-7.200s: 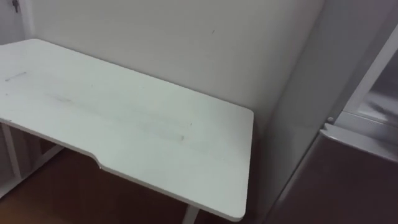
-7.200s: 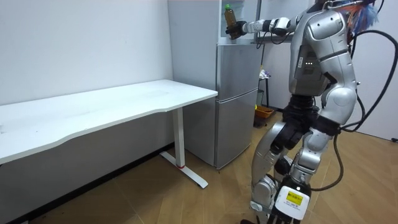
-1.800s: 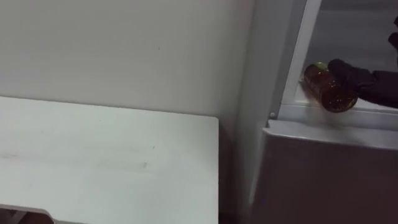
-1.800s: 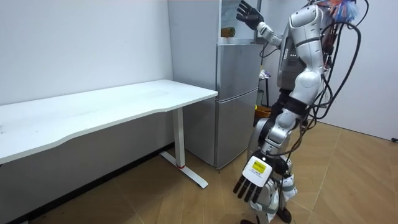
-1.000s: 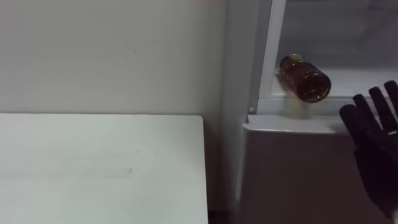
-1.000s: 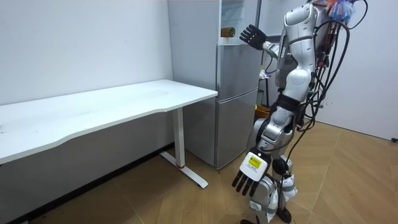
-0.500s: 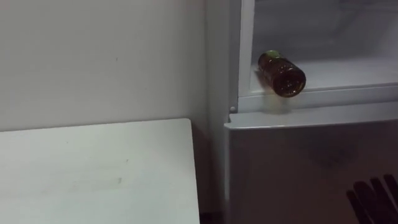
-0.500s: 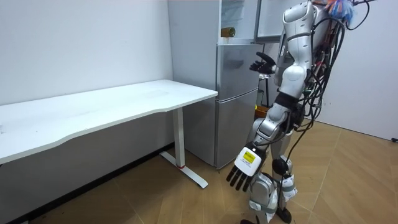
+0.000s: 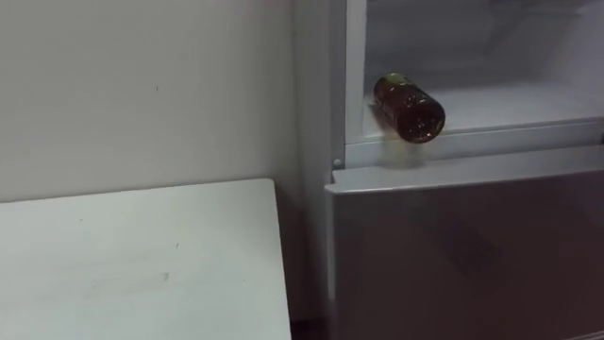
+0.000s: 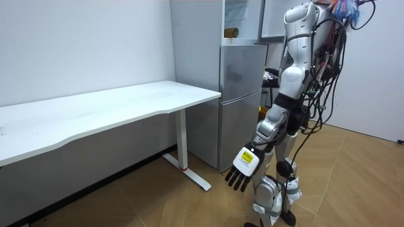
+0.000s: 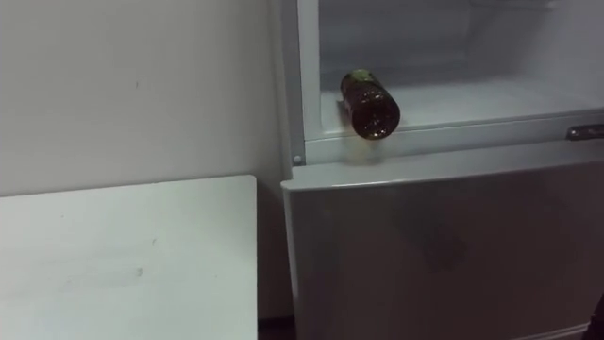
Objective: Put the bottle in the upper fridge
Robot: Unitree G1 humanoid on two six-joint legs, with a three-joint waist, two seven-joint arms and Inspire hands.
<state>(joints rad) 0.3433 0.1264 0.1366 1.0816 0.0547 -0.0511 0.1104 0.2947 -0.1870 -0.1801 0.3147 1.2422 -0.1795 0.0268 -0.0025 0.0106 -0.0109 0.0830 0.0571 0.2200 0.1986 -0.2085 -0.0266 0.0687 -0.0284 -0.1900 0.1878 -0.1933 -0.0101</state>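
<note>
Since 0.5 s earlier, the robot's right hand (image 10: 272, 74) had sunk lower in front of the torso. It now sat level with the top of the fridge's lower door as a dark shape in the room view, and whether it was open or closed could not be told. In the eye views it had slipped off the lower right corner.

Both hands were free of the amber, clear plastic bottle with a pale yellow-green cap (image 9: 409, 107). This bottle lay on its side on the white floor of the fridge's open upper compartment (image 9: 528, 99), close to the compartment's left wall. Its round base pointed out toward the robot and reached the front lip, while the cap pointed back inside. In the room view it showed as a small brown shape at the same ledge.

Below it, the tall silver-grey fridge (image 10: 240, 101) had its lower door shut.

The robot stood upright on the brown wooden floor (image 10: 189, 205), facing the fridge. Its left hand (image 10: 243, 169) hung low beside its leg with fingers straight and spread, holding nothing. A long white rectangular table (image 9: 142, 264) stood to the robot's left against the plain pale wall (image 9: 142, 85), its near corner just beside the fridge's side.
</note>
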